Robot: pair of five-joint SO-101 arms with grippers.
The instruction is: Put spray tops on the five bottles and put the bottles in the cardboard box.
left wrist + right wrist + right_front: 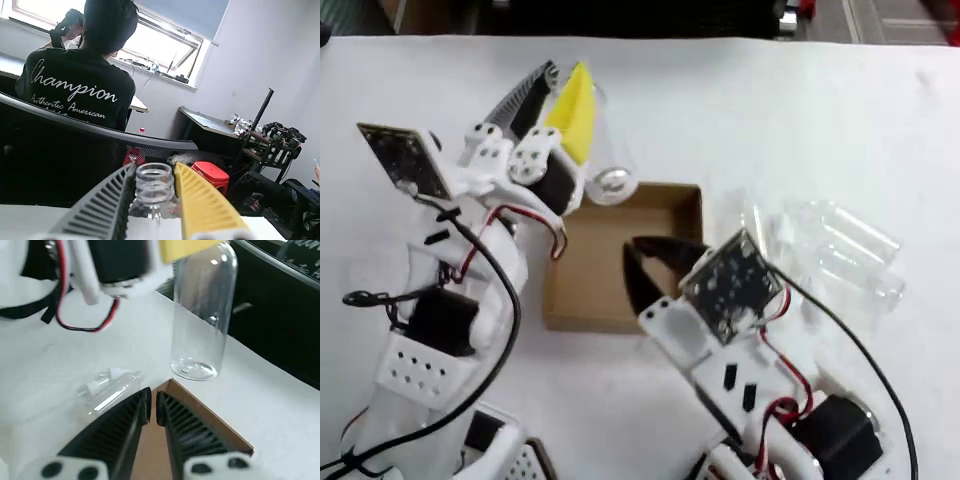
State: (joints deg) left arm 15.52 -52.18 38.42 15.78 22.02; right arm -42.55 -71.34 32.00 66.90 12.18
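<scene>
Holding one clear bottle (202, 315) in my left claw (565, 80) right now. It's clenched around the bottle up near the neck, so it hangs base-down just beside a corner of the cardboard box (590, 270). The neck is open, with no spray top on it that I can see. My right claw (152, 402) sits low over the box, pinched together with nothing in it.

Progress-wise? Barely started, I'd say. The bit of box floor I can see is bare cardboard, no bottles in there. The other clear bottles (845, 250) lie in a heap on the table (770, 120) to the right of the box, and I can't make out tops on those either. A small clear piece with a white tip (107, 389) lies near the box corner. It could be a spray top, but I can't swear to it. So basically all five are left to cap and box.
</scene>
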